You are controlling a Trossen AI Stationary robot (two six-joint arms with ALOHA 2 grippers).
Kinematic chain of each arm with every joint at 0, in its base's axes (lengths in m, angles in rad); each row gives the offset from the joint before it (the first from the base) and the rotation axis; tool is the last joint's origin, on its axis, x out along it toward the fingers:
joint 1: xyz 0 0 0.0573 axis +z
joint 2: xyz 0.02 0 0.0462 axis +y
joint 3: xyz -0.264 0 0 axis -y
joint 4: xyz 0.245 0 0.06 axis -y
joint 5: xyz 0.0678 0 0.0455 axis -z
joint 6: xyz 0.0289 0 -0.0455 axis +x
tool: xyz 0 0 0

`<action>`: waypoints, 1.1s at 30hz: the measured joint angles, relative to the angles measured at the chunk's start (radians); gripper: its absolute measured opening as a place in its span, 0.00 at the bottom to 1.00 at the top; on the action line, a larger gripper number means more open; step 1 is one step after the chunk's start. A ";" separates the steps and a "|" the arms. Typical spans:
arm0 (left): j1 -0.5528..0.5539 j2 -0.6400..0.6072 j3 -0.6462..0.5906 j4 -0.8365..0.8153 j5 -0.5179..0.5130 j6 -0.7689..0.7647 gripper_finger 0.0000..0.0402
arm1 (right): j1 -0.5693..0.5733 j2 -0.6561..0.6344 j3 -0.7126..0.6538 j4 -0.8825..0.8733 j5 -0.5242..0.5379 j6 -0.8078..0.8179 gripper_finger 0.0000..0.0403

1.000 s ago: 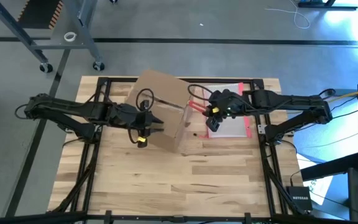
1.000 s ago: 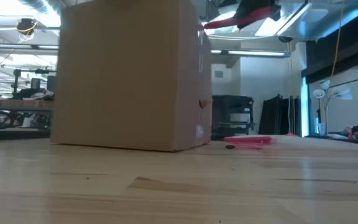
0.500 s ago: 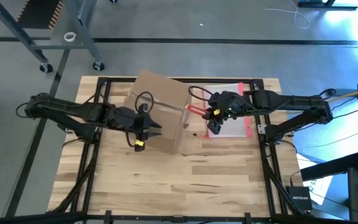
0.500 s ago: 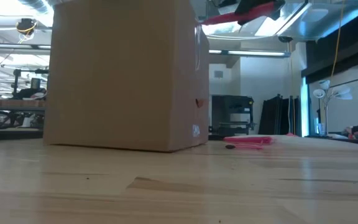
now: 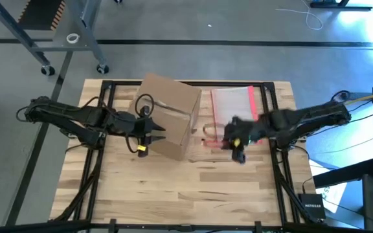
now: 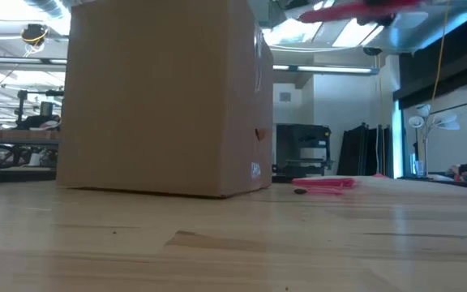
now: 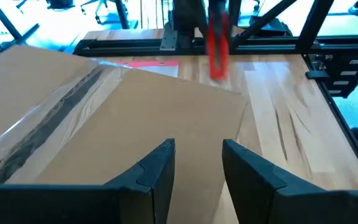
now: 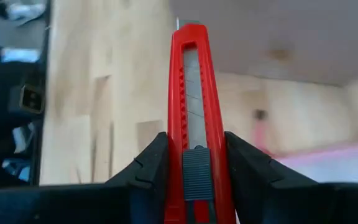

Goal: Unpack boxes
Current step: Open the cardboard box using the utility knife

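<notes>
box (image 5: 166, 113) on table (image 5: 193, 188), pouch (image 5: 233, 107) beside it on its right

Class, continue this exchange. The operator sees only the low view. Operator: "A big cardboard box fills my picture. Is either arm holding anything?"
Observer: Yes. The right arm's jaws are shut on a red utility knife, to the right of the box.
Operator: And the left arm?
Observer: Its jaws stand open and empty over the box's top.
Operator: Is the box sealed?
Observer: Clear tape runs along its top seam.
</notes>
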 joint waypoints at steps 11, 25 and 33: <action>0.000 0.000 0.000 0.003 0.000 -0.005 0.32 | 0.163 0.145 -0.511 0.762 0.156 0.025 0.31; 0.000 0.000 -0.002 0.006 0.000 -0.058 0.32 | 0.167 0.603 -0.606 1.373 0.227 -0.023 0.33; 0.000 0.000 -0.002 0.012 0.000 -0.103 0.32 | 0.181 0.451 -0.615 1.272 0.159 -0.051 0.53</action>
